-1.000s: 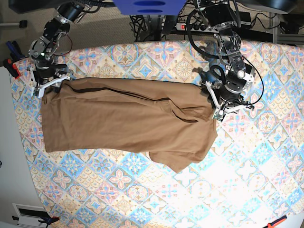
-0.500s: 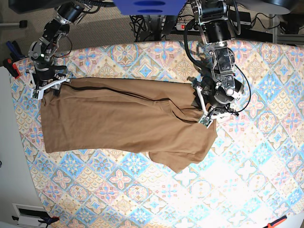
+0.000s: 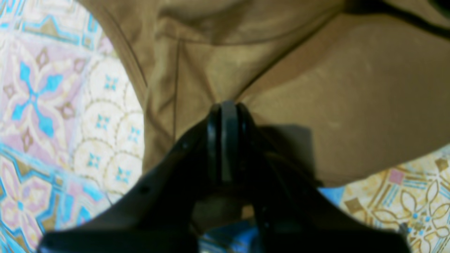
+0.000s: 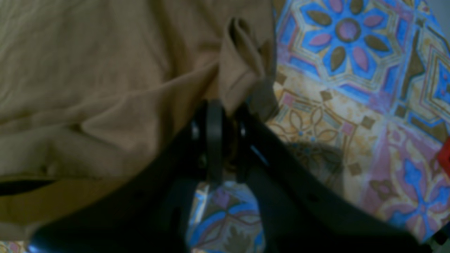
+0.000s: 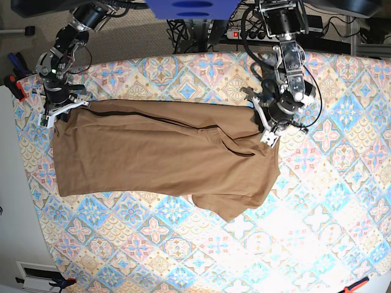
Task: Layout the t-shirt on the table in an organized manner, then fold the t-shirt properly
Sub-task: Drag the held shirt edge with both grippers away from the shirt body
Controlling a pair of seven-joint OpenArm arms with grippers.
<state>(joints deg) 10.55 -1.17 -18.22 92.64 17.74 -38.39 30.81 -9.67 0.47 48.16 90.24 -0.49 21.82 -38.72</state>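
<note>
The tan-brown t-shirt [image 5: 159, 152] lies spread lengthwise across the table [image 5: 305, 232], with a loose fold near its right end and a flap hanging toward the front. My left gripper [image 5: 267, 131] is shut on the shirt's right edge; in the left wrist view its closed tips [image 3: 225, 105] pinch fabric [image 3: 351, 88] with creases running to them. My right gripper [image 5: 58, 112] is shut on the shirt's far left corner; in the right wrist view a bunched fold [image 4: 242, 45] rises from the closed tips [image 4: 225, 105].
A power strip and cables [image 5: 244, 33] lie behind the table's far edge. A red-handled clamp [image 5: 15, 85] sits off the left edge and an orange tool [image 5: 357, 284] at the front right corner. Patterned cloth [image 5: 183, 250] shows in front of the shirt.
My left gripper has moved back toward the far edge, closing on the shirt's right edge. My right gripper has closed on the far left corner.
</note>
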